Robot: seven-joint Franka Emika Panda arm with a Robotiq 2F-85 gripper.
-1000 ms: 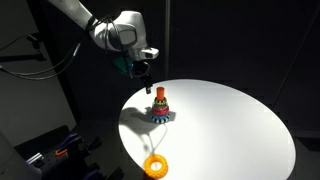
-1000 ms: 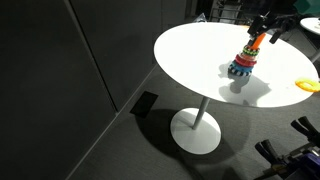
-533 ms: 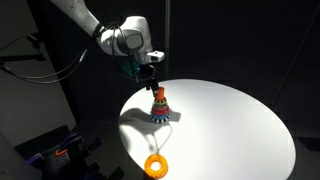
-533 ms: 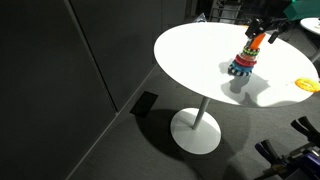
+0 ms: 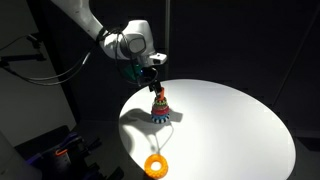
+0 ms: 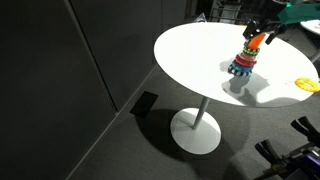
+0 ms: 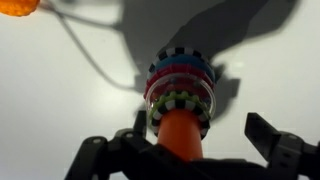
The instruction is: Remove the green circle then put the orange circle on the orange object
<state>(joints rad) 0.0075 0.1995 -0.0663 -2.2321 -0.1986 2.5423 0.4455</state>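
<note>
Wrist view, left to right: orange circle [image 7: 14, 5] is clipped at the top-left corner, lying on the white table [image 7: 60, 90], well apart from the toy tower [image 7: 181, 75]. Left finger [image 7: 98, 152] sits low in frame. The tower is dead centre, with its orange object [image 7: 180, 135] pointing up between the fingers, and the right finger is low at the right. Gripper [image 7: 180, 145] is spread wide, jaws either side of the orange tip, gaps on both sides, nothing pinched. We read the greenish checkered band just under the orange tip as the green circle [image 7: 181, 101], on the tower, but it's too blurred to be sure.

In an exterior view the arm [image 5: 100, 35] comes in from upper left. Gripper [image 5: 155, 78] is right above the tower [image 5: 159, 106], and the orange circle [image 5: 155, 165] is near the table's [image 5: 240, 130] front edge.

In an exterior view we see the tower [image 6: 244, 60] toward the table's right side, gripper [image 6: 265, 30] over it, orange circle [image 6: 306, 85] at the frame's right edge.
</note>
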